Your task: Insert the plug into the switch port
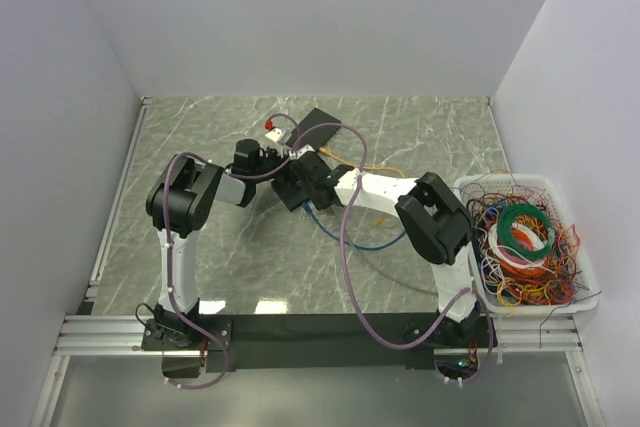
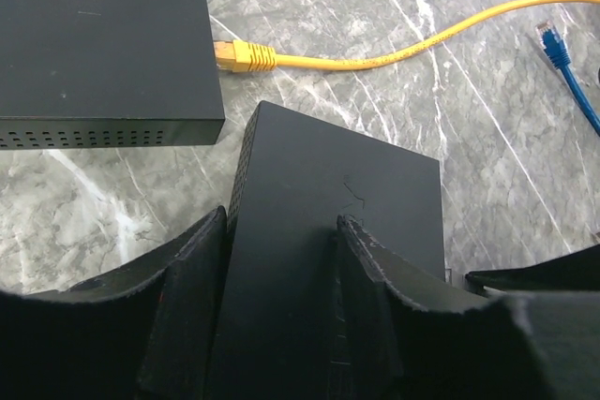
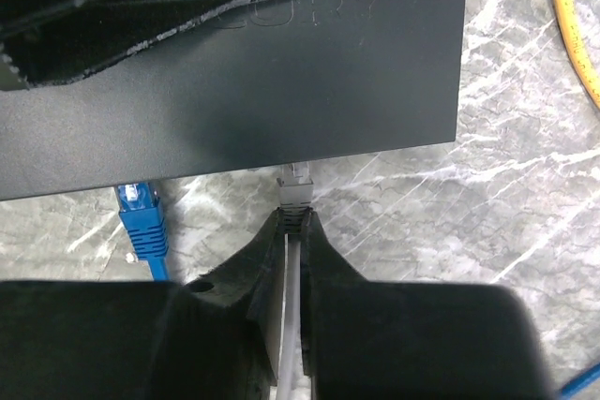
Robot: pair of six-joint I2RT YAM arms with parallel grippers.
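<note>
A black switch (image 2: 337,194) lies between the fingers of my left gripper (image 2: 281,222). One finger stands against its vented left side and the other rests on its top. My right gripper (image 3: 296,217) is shut on the ribbed boot of a grey plug (image 3: 296,190). The plug's clear tip meets the switch's near edge (image 3: 375,91), and the port itself is hidden under that edge. A blue plug (image 3: 139,217) sits at the same edge, to the left. In the top view both grippers meet over the switch (image 1: 300,185) at the middle of the table.
A second black switch (image 2: 103,35) lies beyond with a yellow plug (image 2: 239,55) in its side; its yellow cable (image 2: 422,44) runs right. A loose blue plug (image 2: 551,39) lies far right. A white basket (image 1: 500,179) of tangled cables stands at the table's right edge.
</note>
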